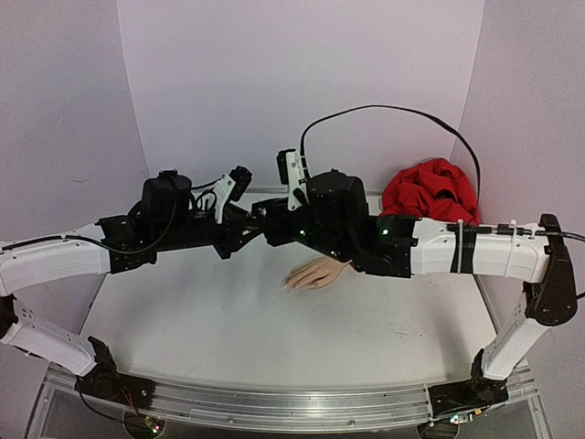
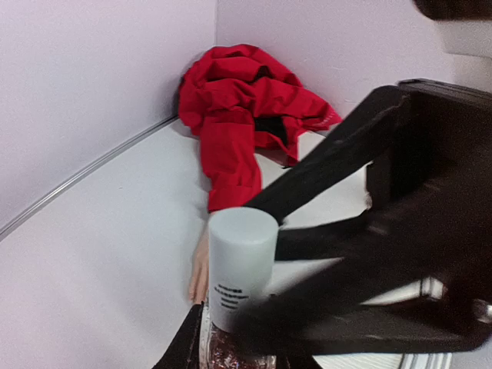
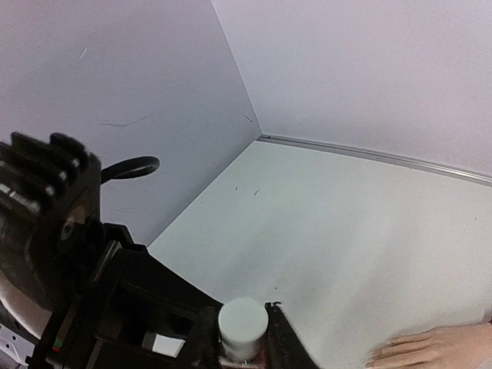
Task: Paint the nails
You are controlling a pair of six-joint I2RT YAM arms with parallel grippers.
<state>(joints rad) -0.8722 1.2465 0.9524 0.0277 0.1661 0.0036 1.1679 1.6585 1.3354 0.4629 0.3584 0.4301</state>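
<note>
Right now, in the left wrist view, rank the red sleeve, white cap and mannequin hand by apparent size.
1. red sleeve
2. white cap, inflated by nearness to the camera
3. mannequin hand, mostly hidden

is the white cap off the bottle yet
No, in the left wrist view the white cap sits squarely on top of the bottle, covering its neck.

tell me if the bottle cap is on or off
On. The white cap sits on top of the glittery bottle, and no brush shows.
</note>
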